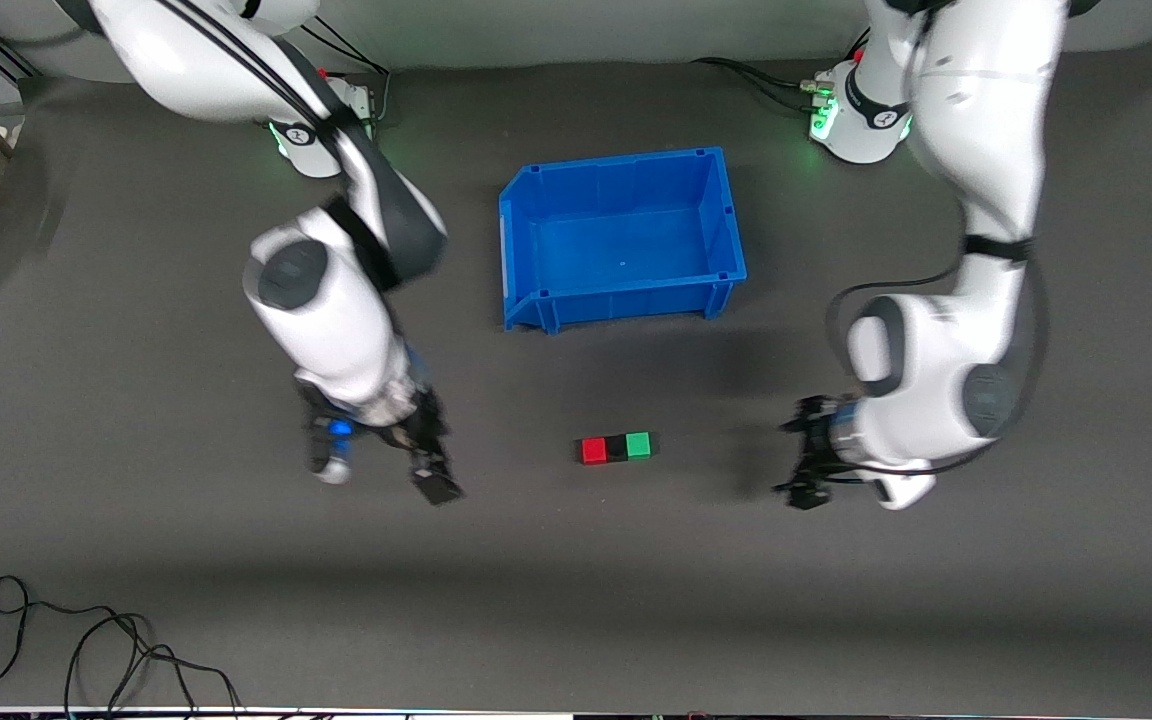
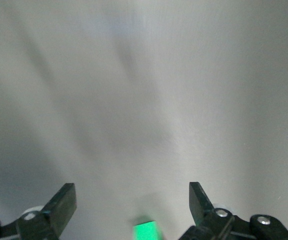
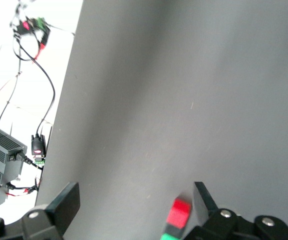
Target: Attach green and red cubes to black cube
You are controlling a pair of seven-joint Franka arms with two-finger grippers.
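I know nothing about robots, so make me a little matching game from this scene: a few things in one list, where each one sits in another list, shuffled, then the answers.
Things:
1. red cube
2. green cube
3. black cube
4. blue bin

Places:
A. between the two coloured cubes, touching both
B. farther from the front camera than the cube row, nothing in it
C. at the end of the row toward the left arm
D. at the end of the row toward the right arm

Pairs: 1-D, 2-C, 3-A, 4-B

Both the left gripper and the right gripper are open, one off each end of the row.
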